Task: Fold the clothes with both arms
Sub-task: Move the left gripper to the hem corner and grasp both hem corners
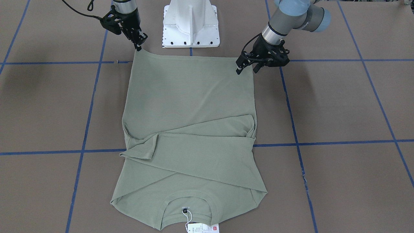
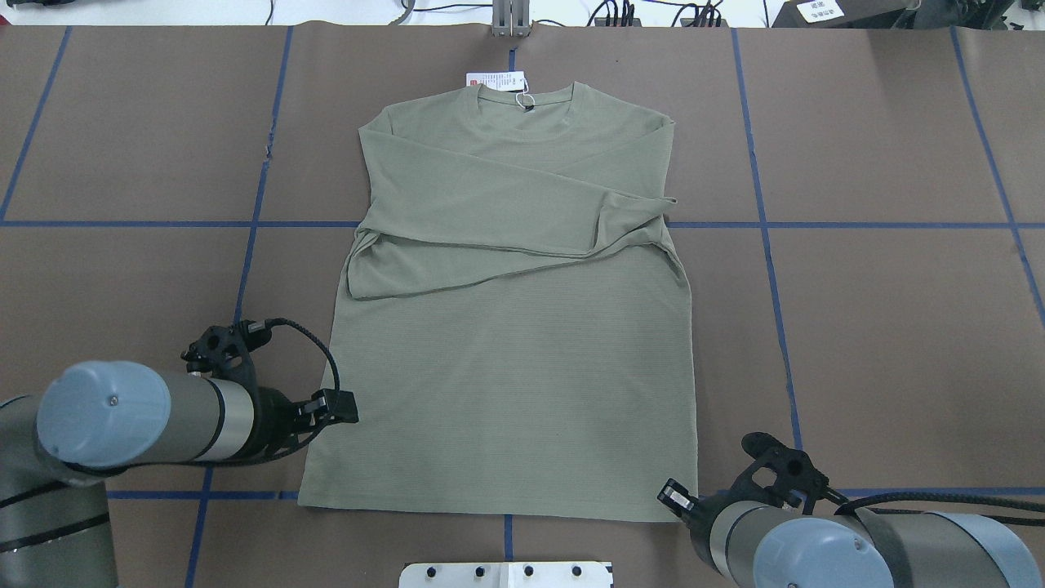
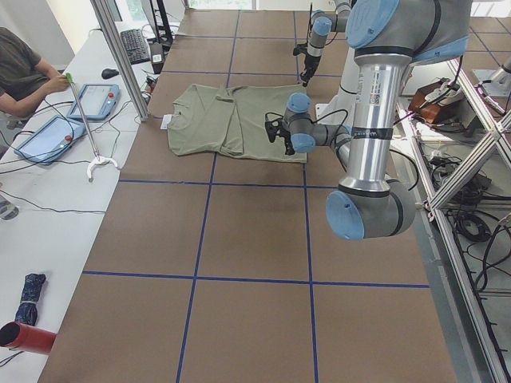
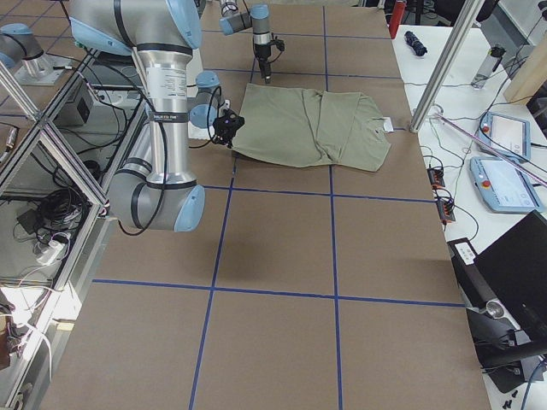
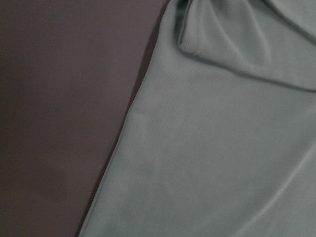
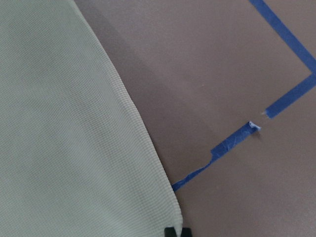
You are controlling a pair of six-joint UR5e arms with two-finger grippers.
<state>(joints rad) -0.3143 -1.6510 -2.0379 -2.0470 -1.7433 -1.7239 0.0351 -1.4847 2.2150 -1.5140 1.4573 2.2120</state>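
Shirt (image 2: 506, 367) flat on bench (image 2: 857, 327), sleeves crossed, hem toward pedestal base (image 1: 190, 29). Right gripper (image 1: 139, 47) beside base: narrow, pinching hem corner. Left gripper (image 1: 247, 69) on base's other side: wide, empty.

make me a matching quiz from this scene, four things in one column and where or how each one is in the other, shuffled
Things:
1. hang tag
2. sleeves
3. right gripper
4. left gripper

Places or states:
A. at a hem corner of the shirt, fingertips close together
B. folded across the chest
C. white, lying beside the collar
D. at the shirt's side edge near the hem, jaws apart

Pairs: 1-C, 2-B, 3-A, 4-D
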